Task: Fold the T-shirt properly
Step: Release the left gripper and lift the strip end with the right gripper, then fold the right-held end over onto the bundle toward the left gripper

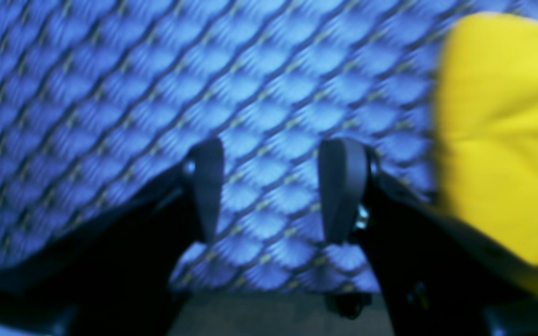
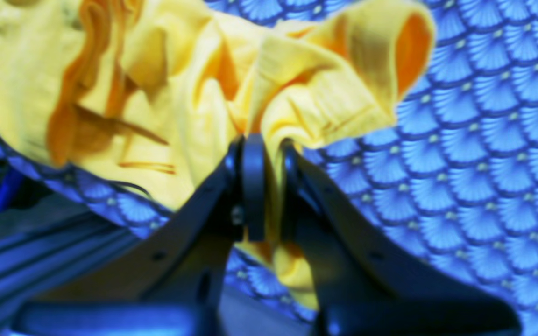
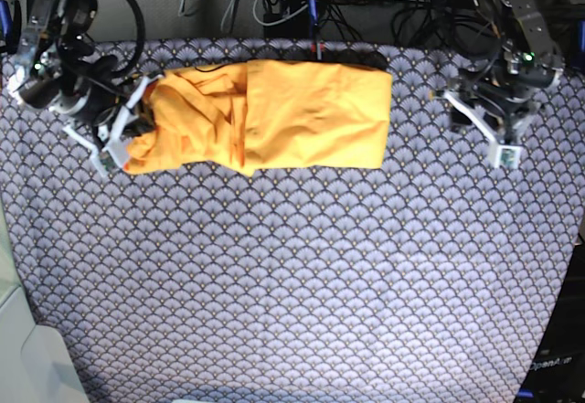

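The right hand (image 2: 269,186) pinches the T-shirt (image 3: 265,115) edge (left hand (image 1: 271,191) apart, beside it).

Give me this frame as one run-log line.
stage: T-shirt partly folded on patterned cloth | right claw: shut on T-shirt edge | left claw: open, empty, over cloth beside shirt

One T-shirt (image 3: 274,115), one scallop-patterned cloth (image 3: 292,284), two end effectors: left (image 1: 271,191), right (image 2: 269,186).
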Tool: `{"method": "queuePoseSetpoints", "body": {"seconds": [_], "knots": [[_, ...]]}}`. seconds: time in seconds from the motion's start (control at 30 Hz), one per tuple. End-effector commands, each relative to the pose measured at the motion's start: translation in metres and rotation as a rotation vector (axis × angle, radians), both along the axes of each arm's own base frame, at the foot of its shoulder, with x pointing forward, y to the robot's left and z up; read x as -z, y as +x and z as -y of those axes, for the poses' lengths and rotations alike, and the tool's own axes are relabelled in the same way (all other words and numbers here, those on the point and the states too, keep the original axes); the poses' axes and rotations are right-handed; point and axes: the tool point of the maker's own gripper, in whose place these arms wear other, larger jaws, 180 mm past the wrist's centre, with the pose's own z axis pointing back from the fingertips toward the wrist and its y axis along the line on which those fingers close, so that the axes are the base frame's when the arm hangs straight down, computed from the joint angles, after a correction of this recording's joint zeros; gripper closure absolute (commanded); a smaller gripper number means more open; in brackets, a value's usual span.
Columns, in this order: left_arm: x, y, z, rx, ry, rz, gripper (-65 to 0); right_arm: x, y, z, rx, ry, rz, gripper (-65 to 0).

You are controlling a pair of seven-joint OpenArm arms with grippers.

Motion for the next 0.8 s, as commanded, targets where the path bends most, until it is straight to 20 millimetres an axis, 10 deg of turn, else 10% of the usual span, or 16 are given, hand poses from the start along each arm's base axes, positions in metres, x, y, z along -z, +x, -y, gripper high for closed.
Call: {"method": "queuePoseSetpoints", "body": {"seconds": [0.0,0.4,0.77], "knots": [[-0.008,0.003,-0.009,-0.017,0.013,0.032,-32.3,-0.009,0.006,-0.01,-0.023,0.026,0.037,0.0],[0.02,-0.027,-0.055,-0.047,0.036,-0.068,-32.3,-0.006,-0.003,-0.093,-0.156,0.171,0.013,0.0],[0.036,-0.012,-0.052,-0.065,-0.028,-0.083,-32.3,-0.024,-0.012,-0.178,-0.313,0.317,0.028,0.0]]}}
